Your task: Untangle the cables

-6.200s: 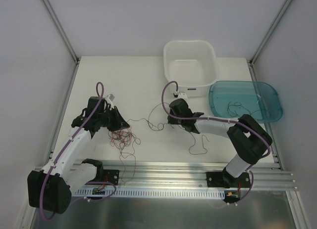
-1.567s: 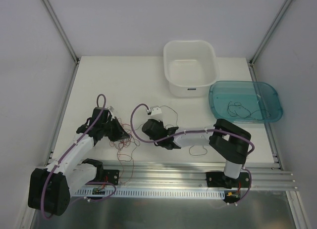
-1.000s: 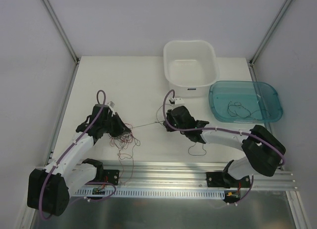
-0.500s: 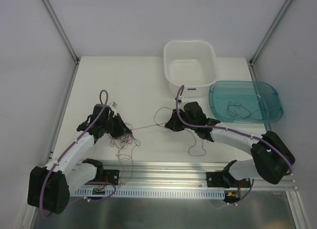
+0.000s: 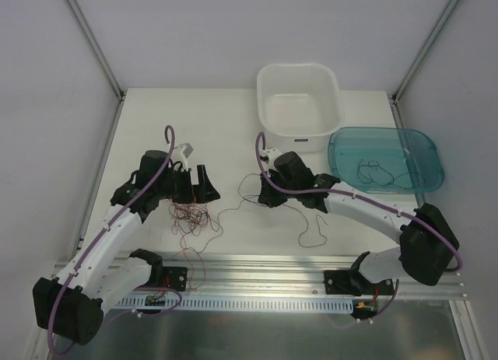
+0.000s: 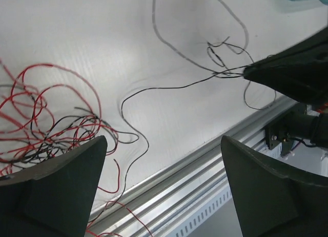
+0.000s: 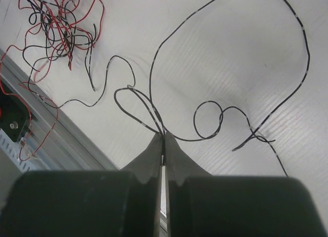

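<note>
Cables first, from the top camera: we see the cable tangle (image 5: 191, 218), red and black, lying on the white table (image 5: 194, 119) just in front of the left gripper (image 5: 201, 190), whose jaws stand apart above it, holding nothing. 1 black cable (image 5: 233, 210) trails from the tangle to the right gripper (image 5: 263, 198), which sits low near the table's middle. A loose black strand (image 5: 311, 234) lies on the table below the right arm. A white tub (image 5: 299, 103) stands at the far edge, and beside it a teal tray (image 5: 385, 154) holds 1 more dark strand (image 5: 373, 172)

From the left wrist we see 2 fingers (image 6: 56, 191) spread wide with red and black strands and the rail showing between them, the cable tangle (image 6: 46, 124) at the left, and the black cable (image 6: 169, 86) running to the right gripper's tip (image 6: 251, 73). The aluminium rail (image 6: 205, 165) crosses below

From the right wrist we see the right gripper (image 7: 163, 137) pressed together, pinching the black cable (image 7: 152, 68), which loops across the table; the cable tangle (image 7: 56, 22) lies at the upper left
</note>
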